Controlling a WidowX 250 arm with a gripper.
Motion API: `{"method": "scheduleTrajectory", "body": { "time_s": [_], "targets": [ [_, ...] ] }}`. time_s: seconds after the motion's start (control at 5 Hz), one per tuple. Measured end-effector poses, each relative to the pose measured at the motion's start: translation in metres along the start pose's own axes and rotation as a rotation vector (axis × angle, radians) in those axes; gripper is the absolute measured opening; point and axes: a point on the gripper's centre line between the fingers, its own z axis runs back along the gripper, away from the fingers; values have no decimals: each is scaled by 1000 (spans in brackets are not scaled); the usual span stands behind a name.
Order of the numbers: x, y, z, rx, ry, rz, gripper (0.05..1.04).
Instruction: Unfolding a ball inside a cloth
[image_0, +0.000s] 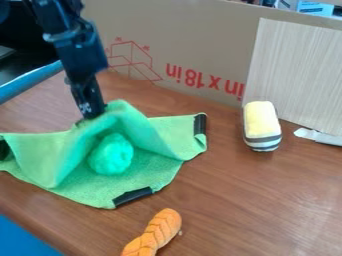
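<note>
Brown cardboard (208, 40) stands behind the wooden table (260, 200).

You have a broad lane across the tabletop (230, 190) between the green cloth (163, 165) and the yellow-topped block (262, 120), widening toward the near right. The block stands in your way at the right, just in front of the pale board (297, 75); a white scrap (319, 136) lies beside it. Along the back, the cardboard wall (200, 45) bars you. Your gripper (92, 116) is at the cloth's raised back fold, which blocks your way to the ball (112, 154) from behind; the near side lies open to you, above the orange braid (155, 232), with a narrow gap between braid and cloth.
</note>
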Motion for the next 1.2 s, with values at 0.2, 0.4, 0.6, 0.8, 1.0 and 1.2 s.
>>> {"method": "scheduleTrajectory", "body": {
  "time_s": [0.2,0.4,0.6,0.8,1.0,1.2],
  "targets": [
    [-7,36,3,32,14,84,51],
    [-8,71,3,74,61,131,51],
    [-15,108,-1,93,104,169,51],
    [-18,146,-1,103,120,216,50],
    [-23,176,-4,116,144,257,51],
    [-28,198,-15,135,185,259,50]
  ]
}}
